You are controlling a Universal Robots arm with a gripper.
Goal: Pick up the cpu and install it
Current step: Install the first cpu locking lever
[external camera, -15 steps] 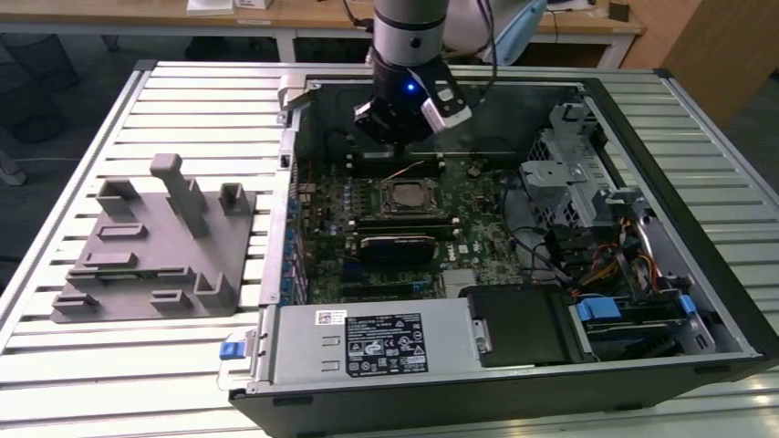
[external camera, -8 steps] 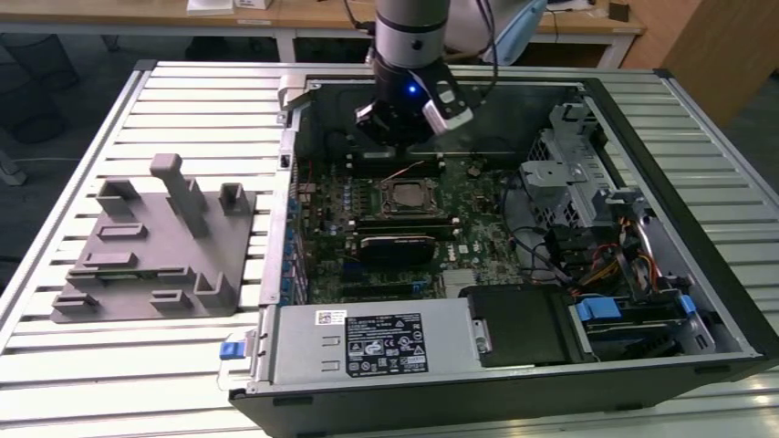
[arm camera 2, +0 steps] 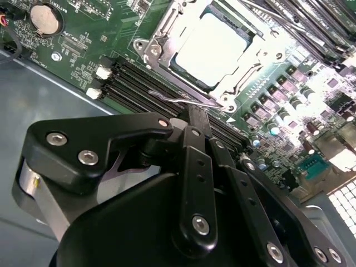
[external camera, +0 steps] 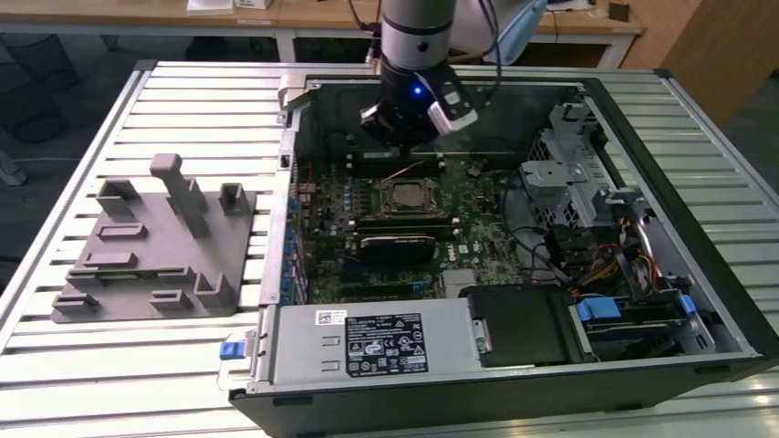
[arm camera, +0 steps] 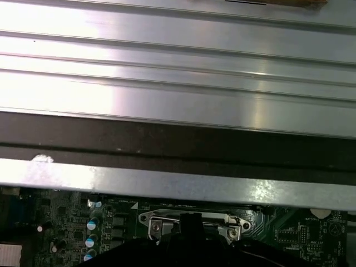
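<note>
Slatted metal tabletop carries the open computer case we work in. We see the cpu seated in its socket frame on the motherboard. Our gripper hovers at the socket's 12 o'clock edge, fingers pressed together, holding nothing. At the case's 9 o'clock sits the grey fixture.

My counter is ribbed grey metal slats. Toward twelve o'clock, a pale wooden desk stands on a dark floor; at two o'clock, a brown wooden panel.
</note>
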